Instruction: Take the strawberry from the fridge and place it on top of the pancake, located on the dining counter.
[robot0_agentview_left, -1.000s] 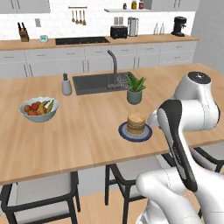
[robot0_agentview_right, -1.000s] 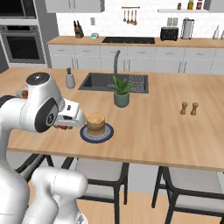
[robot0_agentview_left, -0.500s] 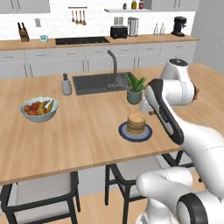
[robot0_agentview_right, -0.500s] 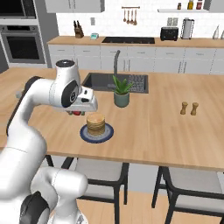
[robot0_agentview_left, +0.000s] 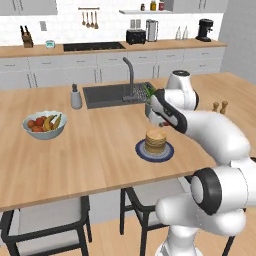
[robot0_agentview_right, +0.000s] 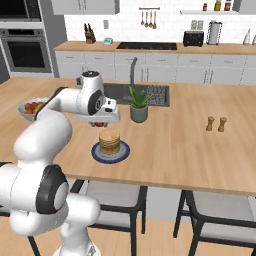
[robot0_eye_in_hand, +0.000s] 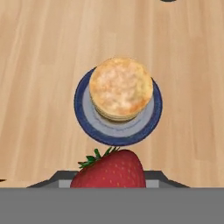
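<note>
A stack of tan pancakes (robot0_agentview_left: 156, 140) (robot0_agentview_right: 109, 142) (robot0_eye_in_hand: 121, 89) sits on a dark blue plate (robot0_agentview_left: 143, 152) (robot0_eye_in_hand: 87, 121) near the front edge of the wooden dining counter (robot0_agentview_left: 100, 145) (robot0_agentview_right: 175, 140). My gripper (robot0_agentview_left: 161, 121) (robot0_agentview_right: 99, 123) hangs above the counter just behind the plate and points down. It is shut on a red strawberry (robot0_eye_in_hand: 109, 171) (robot0_agentview_right: 99, 123) with a green leafy cap. In the hand view the strawberry sits at the bottom, just below the plate's rim, between the fingertips. The fridge is out of view.
A potted plant (robot0_agentview_right: 138, 105) and a dark sink (robot0_agentview_left: 112, 94) with a tall faucet stand just behind the gripper. A white fruit bowl (robot0_agentview_left: 44, 125) is at the left, a soap bottle (robot0_agentview_left: 75, 97) beside the sink, two small shakers (robot0_agentview_right: 216, 123) at the right. Stools stand under the counter's front edge.
The arm has swung up and forward from beside the counter's front edge, carrying the strawberry over the counter to a spot just behind the pancake plate. The pancakes have not moved.
</note>
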